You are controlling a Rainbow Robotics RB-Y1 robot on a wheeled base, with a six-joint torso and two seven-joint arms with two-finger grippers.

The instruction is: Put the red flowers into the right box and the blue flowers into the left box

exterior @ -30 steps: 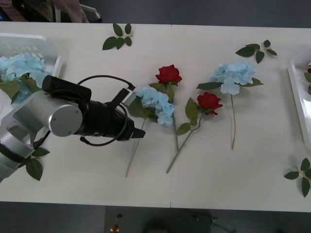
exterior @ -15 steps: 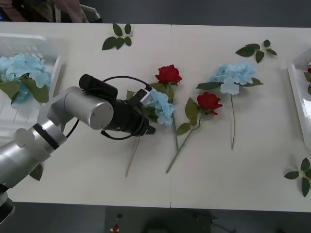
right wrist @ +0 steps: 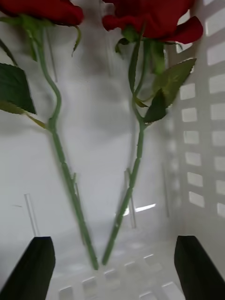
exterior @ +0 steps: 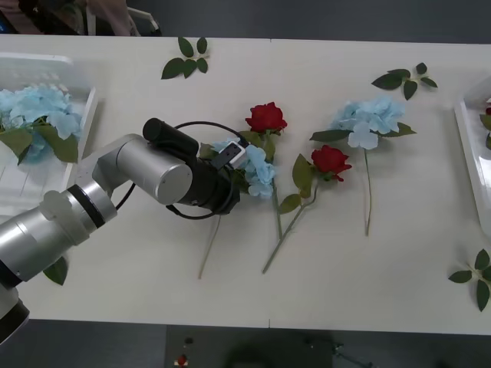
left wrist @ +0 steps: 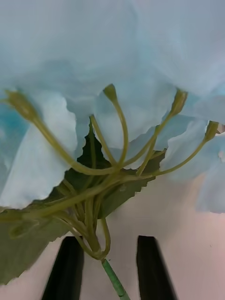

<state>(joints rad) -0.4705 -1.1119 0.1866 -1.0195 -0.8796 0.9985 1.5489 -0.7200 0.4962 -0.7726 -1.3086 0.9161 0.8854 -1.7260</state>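
Front view: the left gripper (exterior: 232, 178) is moving in from the desk's left edge onto the mid-desk blue flower (exterior: 257, 170) — fingers (left wrist: 70, 269) parted, straddling its stem, nothing grasped yet — pickup is imminent.

blue flowers (exterior: 257, 169): two on table, more in left box (exterior: 46, 69) | red flowers (exterior: 266, 117): two on table

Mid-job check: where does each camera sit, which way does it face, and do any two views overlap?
Front: above the arms, looking down on the table; left arm reaches to the blue flower.
Left wrist: on the left arm, facing that flower's stem between the left tool fingers.
Right wrist: on the right arm, over two red flowers in the right box; right tool open.
Shared: front and left wrist show that blue flower.
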